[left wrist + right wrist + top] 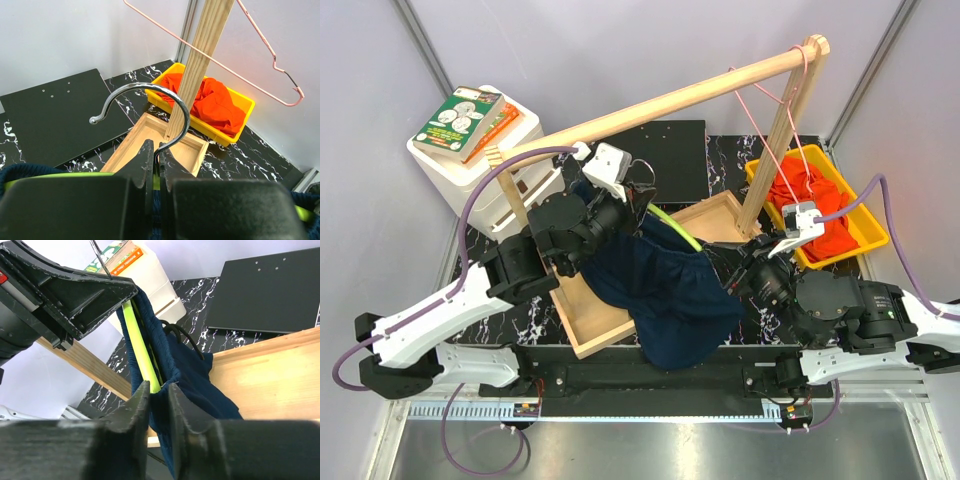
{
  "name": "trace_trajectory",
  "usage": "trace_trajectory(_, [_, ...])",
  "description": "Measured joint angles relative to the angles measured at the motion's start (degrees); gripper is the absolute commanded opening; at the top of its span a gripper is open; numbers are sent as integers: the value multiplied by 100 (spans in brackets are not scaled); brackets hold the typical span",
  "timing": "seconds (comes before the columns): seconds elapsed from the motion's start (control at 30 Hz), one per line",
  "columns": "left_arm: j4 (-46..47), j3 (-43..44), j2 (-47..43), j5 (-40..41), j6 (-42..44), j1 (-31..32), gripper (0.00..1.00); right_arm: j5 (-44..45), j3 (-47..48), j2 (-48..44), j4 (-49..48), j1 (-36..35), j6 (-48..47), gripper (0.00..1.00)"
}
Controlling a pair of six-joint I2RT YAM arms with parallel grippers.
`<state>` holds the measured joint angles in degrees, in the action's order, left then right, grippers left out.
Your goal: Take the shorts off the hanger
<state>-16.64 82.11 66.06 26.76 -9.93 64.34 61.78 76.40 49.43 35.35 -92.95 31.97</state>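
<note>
1. The navy shorts (pixel 670 290) are hanging from the hanger (pixel 145 85), draping over the near rim of the wooden tray (pixel 578 322) at the middle of the table
2. The orange shorts (pixel 810 200) are lying bunched in the yellow bin (pixel 865 225) on the right, off any hanger, so only 1 pair is looking left to free
3. The left gripper (pixel 159 150) is clamping the shank of the hanger just under its steel hook, jaws pressed together on the metal
4. The right gripper (pixel 157 390) is pinching the waistband, its 2 fingers standing a narrow gap apart with navy cloth and the yellow-green strip (pixel 140 347) between them
5. The cloth is looking soft, light and limp; it is likely to stretch and sag rather than slide off as 1 piece, and the loose legs are likely to trail behind any pull
6. The waistband is seeming the best place to grip: thicker, elastic and right beside the hanger
7. How the shorts are fixed to the hanger is hidden behind the cloth and fingers
8. A bare pink wire hanger (pixel 225 64) is dangling from the wooden rack behind, well apart from both grippers
</note>
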Motion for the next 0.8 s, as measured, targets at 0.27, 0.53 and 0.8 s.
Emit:
trace_trajectory(0.27, [-15, -9, -35, 116, -55, 4, 0, -138, -146, -149, -199, 0, -114, 0])
trace_trajectory(0.53, [55, -35, 17, 708, -31, 87, 0, -787, -1078, -1106, -791, 2, -640, 0])
trace_trajectory(0.8, [647, -501, 22, 1200, 122, 188, 0, -1683, -1941, -2210, -728, 11, -750, 0])
